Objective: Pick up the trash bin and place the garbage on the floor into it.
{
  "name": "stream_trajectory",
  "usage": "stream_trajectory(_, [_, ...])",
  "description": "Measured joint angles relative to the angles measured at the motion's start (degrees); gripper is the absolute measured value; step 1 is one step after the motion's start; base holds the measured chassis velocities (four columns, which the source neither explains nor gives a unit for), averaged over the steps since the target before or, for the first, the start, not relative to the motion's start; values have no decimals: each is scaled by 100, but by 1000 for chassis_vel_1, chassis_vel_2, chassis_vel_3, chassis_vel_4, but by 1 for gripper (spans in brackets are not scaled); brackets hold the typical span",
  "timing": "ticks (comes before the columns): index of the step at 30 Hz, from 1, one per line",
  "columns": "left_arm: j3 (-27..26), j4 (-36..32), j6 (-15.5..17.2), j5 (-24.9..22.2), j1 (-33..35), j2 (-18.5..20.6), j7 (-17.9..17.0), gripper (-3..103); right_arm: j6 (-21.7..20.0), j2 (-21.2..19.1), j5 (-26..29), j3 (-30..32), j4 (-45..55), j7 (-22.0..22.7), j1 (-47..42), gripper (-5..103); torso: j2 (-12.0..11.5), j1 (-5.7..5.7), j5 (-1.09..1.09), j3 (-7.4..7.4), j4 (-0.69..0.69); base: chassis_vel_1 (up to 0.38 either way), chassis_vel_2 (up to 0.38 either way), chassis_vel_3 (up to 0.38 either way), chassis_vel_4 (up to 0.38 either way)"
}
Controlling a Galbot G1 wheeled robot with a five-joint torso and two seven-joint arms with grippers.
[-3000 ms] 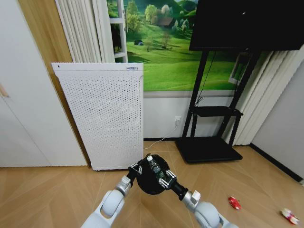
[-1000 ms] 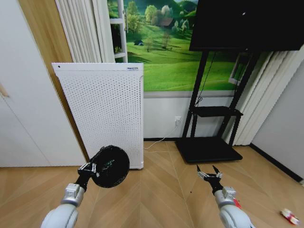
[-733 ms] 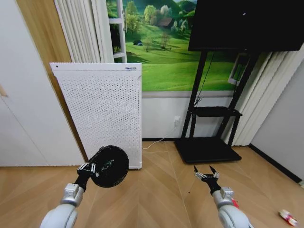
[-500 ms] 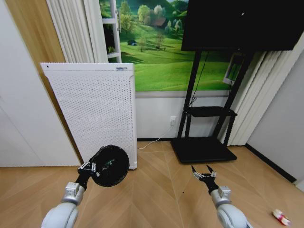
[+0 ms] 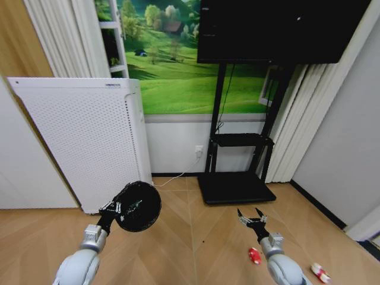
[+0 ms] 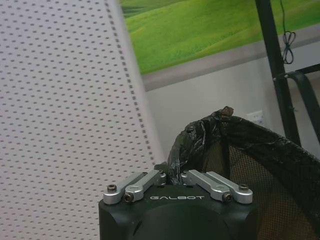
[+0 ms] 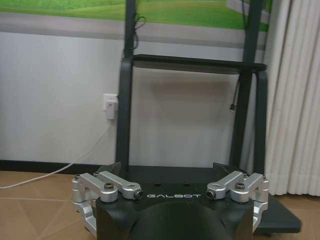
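My left gripper [image 5: 113, 209] is shut on the rim of the black mesh trash bin [image 5: 139, 206] and holds it off the floor [image 5: 178, 249], mouth tilted toward my head. In the left wrist view the fingers [image 6: 145, 181] pinch the bin's [image 6: 260, 165] black liner edge. A bit of green and white shows inside the bin. My right gripper [image 5: 250, 217] hangs open and empty above the floor; its jaws stand wide apart in the right wrist view [image 7: 168, 172]. A crushed red can [image 5: 254, 256] lies just below it. A red-and-white wrapper [image 5: 320, 273] lies further right.
A tall white perforated appliance [image 5: 83, 139] stands against the wall at left. A black TV stand [image 5: 236, 187] with a screen [image 5: 279, 29] stands straight ahead, a cable and socket [image 5: 198, 150] beside it. Curtains [image 5: 297, 119] and a grey wall close the right side.
Three seconds ago both grippers met at the bin with a bottle over it; now the arms are apart and the right gripper is empty. The camera has swung right, bringing can and wrapper closer.
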Motion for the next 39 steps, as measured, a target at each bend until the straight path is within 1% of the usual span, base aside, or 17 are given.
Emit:
stream_trajectory(2, [15,14,0,16,-1,-7,0,7,-16,-22,-39,-22,-46,1,4,100,0,-1,7,-1,-2,-269,-287,286,286])
stream_trajectory(3, [25,22,-1,27,-2,-14,0,7,-39,-41,-75,-44,-85,1,14,100,0,-1,5,-1,-2,-145,-243,256,115])
stream_trajectory(4, [67,55,0,49,-8,-22,2,7,-137,-93,-123,-117,-202,27,53,100,0,-1,-5,0,-3,-81,-162,149,24])
stream_trajectory(6, [88,70,0,57,-15,-22,2,7,-206,-115,-126,-166,-277,50,75,100,0,-1,-1,0,-1,-81,-107,109,24])
stream_trajectory(7, [129,94,0,68,-48,-21,1,7,-301,-148,-118,-239,-396,71,109,100,0,-1,4,-1,3,-6,-51,3,34])
stream_trajectory(9, [175,116,-1,74,-80,-10,-2,7,-361,-173,-98,-285,-485,83,124,100,0,-1,2,-1,4,-3,-26,1,17])
stream_trajectory(10, [306,170,2,82,-141,25,-7,7,-465,-217,-56,-364,-670,110,142,100,0,-1,-5,-1,3,64,102,-34,-42])
stream_trajectory(12, [392,200,6,88,-167,47,-8,7,-513,-239,-28,-422,-787,121,162,100,0,-1,-3,-1,2,119,102,-34,-78])
stream_trajectory(13, [517,241,7,100,-203,66,-14,7,-581,-273,30,-534,-1010,123,207,100,0,-1,1,-1,2,82,91,-95,-65])
stream_trajectory(16, [631,276,6,114,-219,70,-17,7,-683,-309,104,-647,-1182,135,250,100,0,-1,-3,-1,1,69,46,-79,-60])
stream_trajectory(17, [751,305,-5,156,-210,70,-16,7,-782,-337,186,-823,-1388,152,333,100,0,-1,-2,-1,-1,0,0,0,0])
stream_trajectory(21, [939,352,-78,269,-183,47,-19,7,-936,-326,323,-1109,-1732,202,513,100,0,-1,0,-1,2,0,0,0,0])
stream_trajectory(22, [972,360,-89,290,-178,37,-20,7,-1006,-319,401,-1174,-1780,234,547,100,0,-1,-1,-1,1,0,0,0,0])
stream_trajectory(23, [1058,375,-104,328,-171,2,-20,7,-1266,-283,672,-1365,-1888,345,625,100,0,-1,0,-1,0,0,0,0,0])
stream_trajectory(27, [1130,436,-121,367,-196,-44,-21,7,-1459,-170,784,-1731,-2171,443,779,100,0,-1,-1,-1,0,0,0,0,0])
stream_trajectory(34, [1047,473,-122,374,-219,-5,1,7,-1492,-30,691,-2077,-2529,482,977,100,0,-2,-1,-1,1,0,0,0,0])
stream_trajectory(39, [811,549,-107,399,-147,225,23,7,-1485,79,579,-2418,-2989,491,1269,100,0,-2,-2,-1,1,0,0,0,0])
